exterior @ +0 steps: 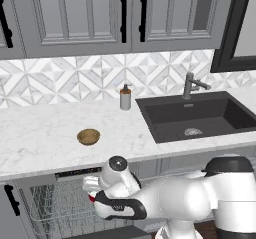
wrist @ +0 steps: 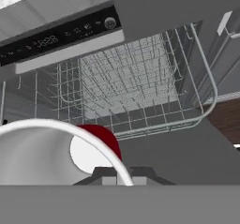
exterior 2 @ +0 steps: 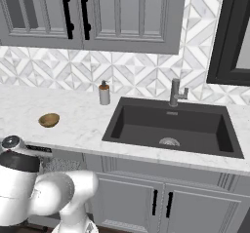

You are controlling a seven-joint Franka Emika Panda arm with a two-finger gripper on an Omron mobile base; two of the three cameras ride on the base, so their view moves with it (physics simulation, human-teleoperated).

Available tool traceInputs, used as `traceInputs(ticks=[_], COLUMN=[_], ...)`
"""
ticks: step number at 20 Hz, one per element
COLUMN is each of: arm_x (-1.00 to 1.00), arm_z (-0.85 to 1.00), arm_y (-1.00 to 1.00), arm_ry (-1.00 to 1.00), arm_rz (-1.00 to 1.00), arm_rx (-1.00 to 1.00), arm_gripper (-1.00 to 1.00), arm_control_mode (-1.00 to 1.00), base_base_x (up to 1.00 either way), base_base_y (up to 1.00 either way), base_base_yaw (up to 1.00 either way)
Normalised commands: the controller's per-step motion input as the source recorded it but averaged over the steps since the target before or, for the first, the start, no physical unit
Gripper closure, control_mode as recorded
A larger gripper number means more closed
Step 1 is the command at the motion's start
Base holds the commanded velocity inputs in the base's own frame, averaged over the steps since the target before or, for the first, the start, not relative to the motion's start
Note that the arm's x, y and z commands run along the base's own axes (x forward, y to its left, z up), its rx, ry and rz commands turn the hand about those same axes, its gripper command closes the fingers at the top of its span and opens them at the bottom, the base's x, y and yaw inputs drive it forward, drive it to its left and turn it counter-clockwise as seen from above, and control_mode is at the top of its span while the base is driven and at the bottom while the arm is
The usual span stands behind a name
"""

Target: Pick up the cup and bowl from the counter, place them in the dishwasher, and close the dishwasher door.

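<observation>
In the left base view the bowl (exterior: 88, 136) sits on the white table (exterior: 40, 133), left of the black sink (exterior: 200, 115), while the arm reaches low in front of the open dishwasher (exterior: 60, 203), a sliver of the red cup (exterior: 91, 198) showing at the tool (exterior: 92, 192); in the right base view the bowl (exterior 2: 49, 120) rests on the table (exterior 2: 83, 125) near the soap bottle (exterior 2: 104, 93); in the hand view the tool (wrist: 117, 175) is clenched on the cup's (wrist: 105, 141) white rim, held just in front of the wire rack (wrist: 126, 82).
</observation>
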Motion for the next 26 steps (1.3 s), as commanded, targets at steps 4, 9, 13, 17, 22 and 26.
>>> traceInputs(ticks=[4,9,13,17,22,26], arm_x=[0.11,0.10,0.10,0.20,0.27,0.26], arm_z=[-0.56,-0.31,-0.40,-0.36,-0.27,-0.19], arm_y=[0.36,0.17,0.07,0.02,0.00,0.00], arm_ry=[0.03,-0.06,-0.23,-0.12,0.00,0.00], arm_rz=[-0.01,-0.01,0.00,0.00,0.00,0.00], arm_rx=[-0.09,-0.03,0.00,0.00,0.00,0.00], arm_gripper=[1.00,1.00,1.00,1.00,1.00,1.00], arm_control_mode=[-1.00,-1.00,-1.00,-1.00,-1.00,-1.00], base_base_x=[0.00,0.00,0.00,0.00,0.00,0.00], base_base_y=[0.00,0.00,0.00,0.00,0.00,0.00], base_base_yaw=[0.00,0.00,0.00,0.00,0.00,0.00])
